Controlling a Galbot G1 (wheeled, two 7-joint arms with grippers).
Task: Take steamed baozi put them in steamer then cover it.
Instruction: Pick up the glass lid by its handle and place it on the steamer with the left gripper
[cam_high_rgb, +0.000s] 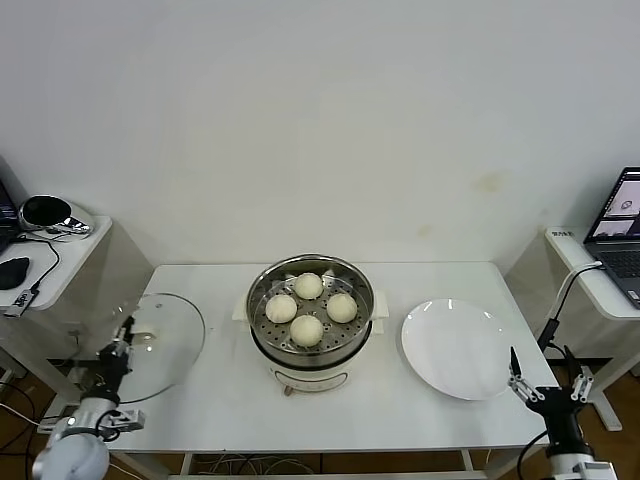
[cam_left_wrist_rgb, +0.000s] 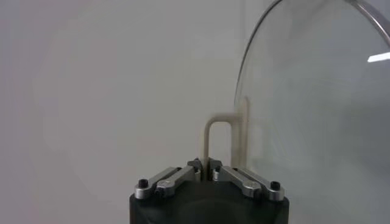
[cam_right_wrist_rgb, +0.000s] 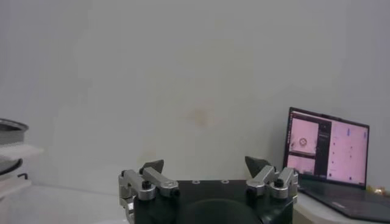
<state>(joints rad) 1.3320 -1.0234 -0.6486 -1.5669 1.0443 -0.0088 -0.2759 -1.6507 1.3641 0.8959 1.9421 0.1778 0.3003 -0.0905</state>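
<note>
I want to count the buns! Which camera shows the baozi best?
The head view. All four steamed baozi sit in plain sight on the tray inside the open steamer. The left wrist view shows only the cover held in the left pincer. The right wrist view shows no buns.

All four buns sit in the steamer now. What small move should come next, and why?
Probably carry the cover toward the steamer. All four baozi lie on its tray and the pot is uncovered, while the left gripper is shut on the cover's handle. The right gripper waits open beside the plate.
</note>
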